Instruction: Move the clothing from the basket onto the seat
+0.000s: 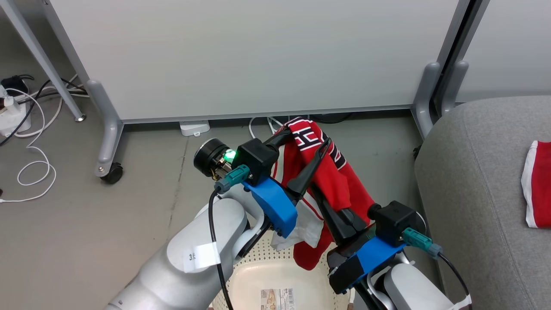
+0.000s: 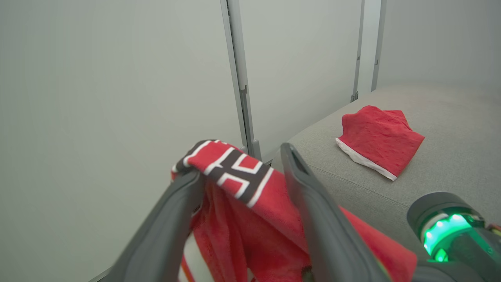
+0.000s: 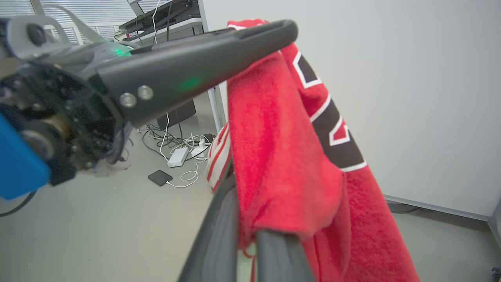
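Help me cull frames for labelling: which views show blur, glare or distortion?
Head view: evenly lit and sharp. Left wrist view: the left gripper and jersey near the lens are soft, and the green light ring blooms. Right wrist view: mild wide-angle stretch, right gripper blurred at the bottom edge, jersey weave crisp.

Colours: jersey point(image 1: 344, 181) red, black lettering edged white. At 3 o'clock, plain garment point(image 1: 540, 181) red, white trim; seat point(image 1: 473, 193) light grey. At 6 o'clock, basket point(image 1: 254, 280) cream-white, perforated.
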Tool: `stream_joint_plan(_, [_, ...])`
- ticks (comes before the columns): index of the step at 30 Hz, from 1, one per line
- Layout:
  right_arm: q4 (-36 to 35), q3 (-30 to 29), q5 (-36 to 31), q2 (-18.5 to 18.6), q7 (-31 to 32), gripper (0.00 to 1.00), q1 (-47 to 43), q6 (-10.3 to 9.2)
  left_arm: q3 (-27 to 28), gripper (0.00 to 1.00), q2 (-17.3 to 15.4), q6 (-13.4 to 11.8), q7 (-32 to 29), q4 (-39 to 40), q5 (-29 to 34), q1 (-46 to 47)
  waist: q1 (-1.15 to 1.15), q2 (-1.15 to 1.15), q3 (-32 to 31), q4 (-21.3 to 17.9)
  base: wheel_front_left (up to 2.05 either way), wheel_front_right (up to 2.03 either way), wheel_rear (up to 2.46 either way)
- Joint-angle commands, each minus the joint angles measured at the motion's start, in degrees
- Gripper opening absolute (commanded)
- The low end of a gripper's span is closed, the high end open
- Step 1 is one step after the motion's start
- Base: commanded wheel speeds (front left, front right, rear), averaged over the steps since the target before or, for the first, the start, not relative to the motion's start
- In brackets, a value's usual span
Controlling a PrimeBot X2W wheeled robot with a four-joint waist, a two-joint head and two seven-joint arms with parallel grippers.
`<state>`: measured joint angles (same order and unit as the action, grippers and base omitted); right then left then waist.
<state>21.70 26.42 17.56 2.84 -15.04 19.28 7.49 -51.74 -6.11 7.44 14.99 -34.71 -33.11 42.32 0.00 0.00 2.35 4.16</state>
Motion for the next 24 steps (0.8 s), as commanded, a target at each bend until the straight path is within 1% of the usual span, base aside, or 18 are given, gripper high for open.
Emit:
stream_joint_plan(1, [-0.05, -0.15, -0.22, 0.08, -0.22, 0.0, -0.47, 0.01, 0.51, 1.0, 0.07, 0.05, 0.29, -0.06, 0.5, -0.3, 0.0, 0.0, -0.06, -0.03, 0.0, 0.0, 0.0])
stream_joint_plan(9, [-0.18, -0.87, -0.54, 0.07, -0.23, 0.0, -0.85, 0.01, 0.76, 1.0, 0.18, 0.05, 0.29, -0.27, 0.99, -0.75, 0.0, 0.0, -0.32, -0.32, 0.0, 0.0, 0.0])
stream_joint_plan(17, [-0.67, -2.51, -0.84, 0.08, -0.23, 0.0, 0.09, 0.01, -0.26, 1.0, 0.53, 0.05, 0.29, -0.69, 0.6, -1.14, 0.0, 0.0, -0.02, -0.92, 0.0, 0.0, 0.0])
stream_joint_plan(24, [-1.46, -4.72, -2.11, 0.08, -0.24, 0.0, 1.15, 0.01, 0.21, 1.0, 0.03, 0.05, 0.28, -0.78, 0.91, -0.71, 0.0, 0.0, 1.51, -2.67, 0.0, 0.0, 0.0])
